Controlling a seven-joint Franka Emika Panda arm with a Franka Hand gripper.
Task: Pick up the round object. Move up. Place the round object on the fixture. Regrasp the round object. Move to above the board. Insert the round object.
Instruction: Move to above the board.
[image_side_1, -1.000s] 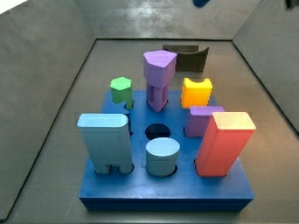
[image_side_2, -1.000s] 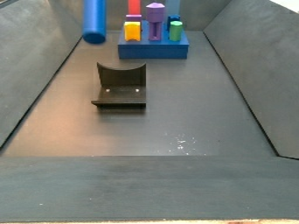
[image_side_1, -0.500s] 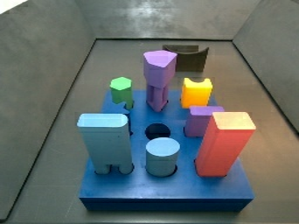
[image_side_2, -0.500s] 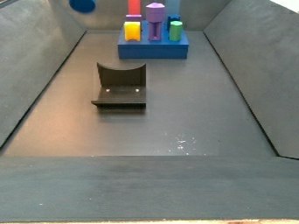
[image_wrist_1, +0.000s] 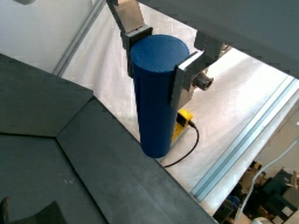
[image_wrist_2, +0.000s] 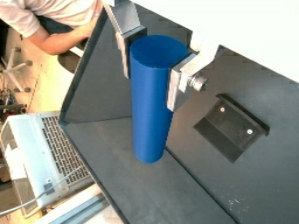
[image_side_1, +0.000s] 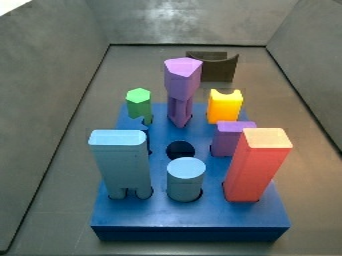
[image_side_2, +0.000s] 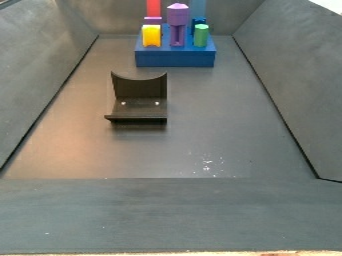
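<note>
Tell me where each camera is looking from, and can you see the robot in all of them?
Wrist view: rides the arm, looks along the dark blue cylinder clamped in the end effector; silver fingers show.
Wrist view: same mount, sees the cylinder above the fixture.
Side view: high by the blue board, facing the fixture behind it; no robot shows.
Side view: opposite end, looks past the fixture to the board; no robot.
Shared: both side views show board and fixture; both wrist views show the cylinder.

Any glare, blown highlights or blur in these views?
Side view: white scuff marks on the dark floor. Wrist view: bright area behind the long dark blue cylinder is blown out. The gripper holds it, sharp in both wrist views. Side view of the bright blue board: evenly lit.
</note>
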